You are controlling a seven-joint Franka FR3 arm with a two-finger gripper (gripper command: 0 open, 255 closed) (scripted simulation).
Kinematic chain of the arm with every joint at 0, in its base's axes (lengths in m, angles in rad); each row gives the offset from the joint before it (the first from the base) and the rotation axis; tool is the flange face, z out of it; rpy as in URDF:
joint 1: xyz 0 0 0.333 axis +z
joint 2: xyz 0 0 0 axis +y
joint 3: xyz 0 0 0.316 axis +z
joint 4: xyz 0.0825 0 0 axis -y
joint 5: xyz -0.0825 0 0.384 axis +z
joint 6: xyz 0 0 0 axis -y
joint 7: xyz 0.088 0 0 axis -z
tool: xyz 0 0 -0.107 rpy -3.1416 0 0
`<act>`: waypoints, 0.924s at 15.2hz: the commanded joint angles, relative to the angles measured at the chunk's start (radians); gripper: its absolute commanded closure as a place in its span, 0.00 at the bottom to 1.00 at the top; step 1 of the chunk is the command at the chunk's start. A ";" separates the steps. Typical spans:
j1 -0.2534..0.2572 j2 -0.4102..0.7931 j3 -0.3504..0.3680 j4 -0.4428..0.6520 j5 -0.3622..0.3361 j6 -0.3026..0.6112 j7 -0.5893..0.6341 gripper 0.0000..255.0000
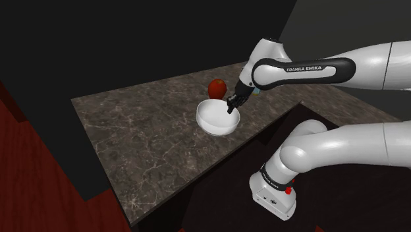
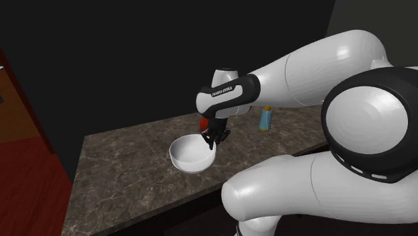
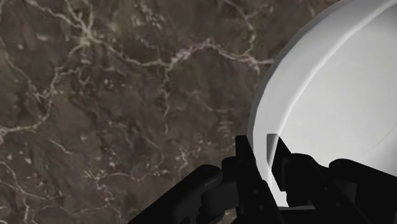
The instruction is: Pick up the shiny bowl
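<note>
Shoulder view: dark veined countertop (image 1: 145,138), bowl (image 1: 214,118) between fingers (image 1: 232,104).

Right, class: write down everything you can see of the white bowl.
The bowl is plain white, round and deep, with a smooth rim and nothing inside. It is open side up over the dark marbled counter, beside a red round object. The end effector clasps its rim, one finger inside, one outside.

The arm (image 1: 303,68) bears the white lettering FRANKA EMIKA.
</note>
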 commanded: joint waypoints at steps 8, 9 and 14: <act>0.002 -0.050 0.014 0.093 0.006 -0.143 0.011 1.00; 0.002 -0.054 0.015 0.105 0.006 -0.158 0.012 1.00; 0.004 -0.066 0.020 0.155 0.009 -0.220 0.017 1.00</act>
